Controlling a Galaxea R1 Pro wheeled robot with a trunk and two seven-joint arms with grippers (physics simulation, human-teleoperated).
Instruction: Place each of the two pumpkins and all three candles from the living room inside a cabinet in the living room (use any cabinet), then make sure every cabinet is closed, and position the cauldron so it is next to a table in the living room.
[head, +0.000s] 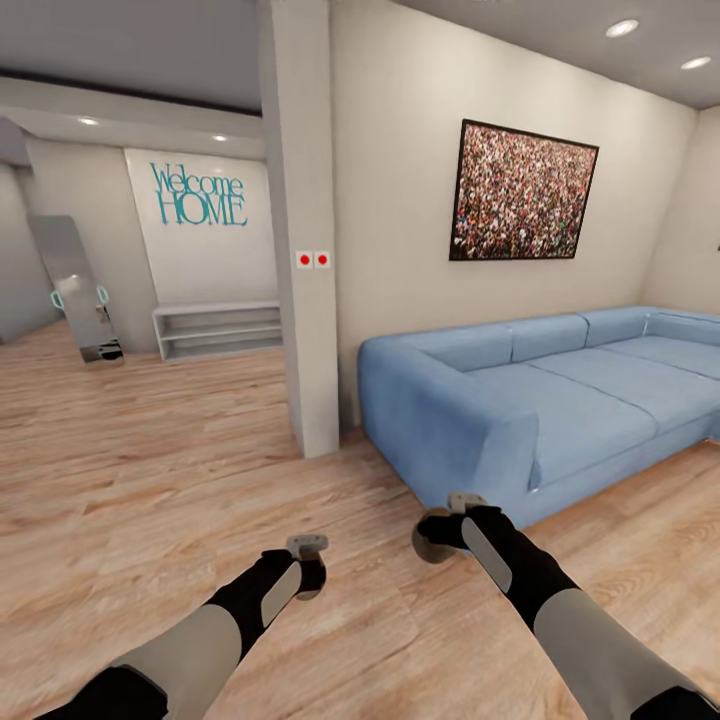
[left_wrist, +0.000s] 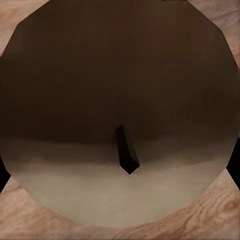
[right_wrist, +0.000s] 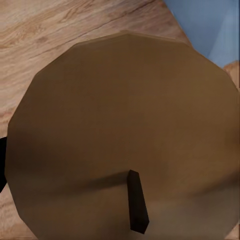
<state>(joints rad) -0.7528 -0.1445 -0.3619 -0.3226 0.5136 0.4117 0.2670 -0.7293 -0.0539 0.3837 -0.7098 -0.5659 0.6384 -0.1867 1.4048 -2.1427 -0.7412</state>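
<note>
A candle (left_wrist: 120, 75) sits right up against the left wrist camera, its round cream-beige top and dark wick (left_wrist: 127, 150) seen end on. My left gripper (head: 308, 562) is low over the wooden floor, shut on this candle (head: 307, 545). A second candle (right_wrist: 120, 115) is just as close in the right wrist view, with floor and blue sofa fabric behind it. My right gripper (head: 446, 527), shut on that candle (head: 432, 545), hangs in front of the sofa's near corner. The pumpkins, cabinet, cauldron and coffee table are out of view.
A long blue sofa (head: 560, 400) stands against the right wall under a framed picture (head: 522, 192). A white pillar (head: 305, 250) rises straight ahead. Beyond it at the left are a low white shelf (head: 217, 330), a leaning mirror (head: 78, 290) and open wooden floor (head: 130, 470).
</note>
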